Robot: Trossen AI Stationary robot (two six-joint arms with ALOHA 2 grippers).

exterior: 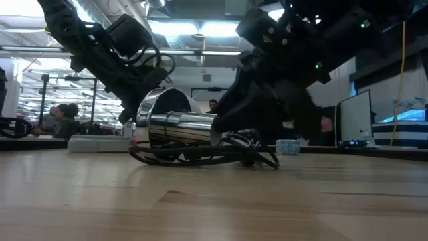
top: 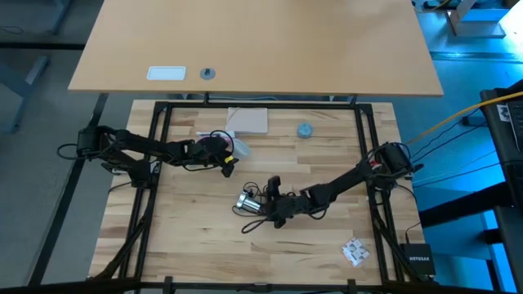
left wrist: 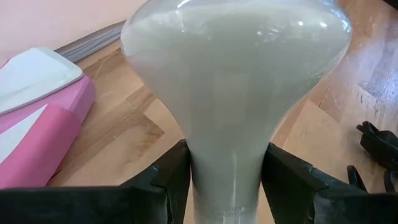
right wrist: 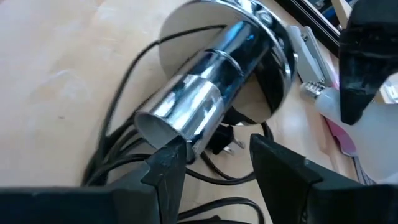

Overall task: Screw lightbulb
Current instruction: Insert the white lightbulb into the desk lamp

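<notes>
High view: left gripper (top: 226,160) sits left of table centre with the bulb (top: 238,149) pinched in it, just off a pink-and-white packet (top: 248,121). Right gripper (top: 274,194) is at the socket (top: 249,202), which lies on its side near mid-table with its black cord (top: 255,222) looped under it. A small blue cap (top: 305,130) rests farther back; a scrap of packaging (top: 355,252) lies near the front right corner. Open wood between bulb and socket, nothing in the path.

Low view: socket (exterior: 175,122) lies flat, shiny, cord (exterior: 200,156) bunched round it. Both arms crowd above it; the bulb is hidden here.

Left wrist view: fingers (left wrist: 163,180) pressed onto the bulb's (left wrist: 236,81) narrow neck, globe pointing forward. Frosted glass: light, stiff, slick, breakable. The neck is a good place to hold; squeeze lightly. Base is out of view.

Right wrist view: right claw (right wrist: 214,155) stands part spread, straddling the socket's (right wrist: 211,81) tube end; one finger touches it, but I can't tell whether it grips. The bulb (right wrist: 379,134) and left gripper (right wrist: 367,62) show at the far edge. The round tube will probably roll unless clamped, and the cord may snag.
</notes>
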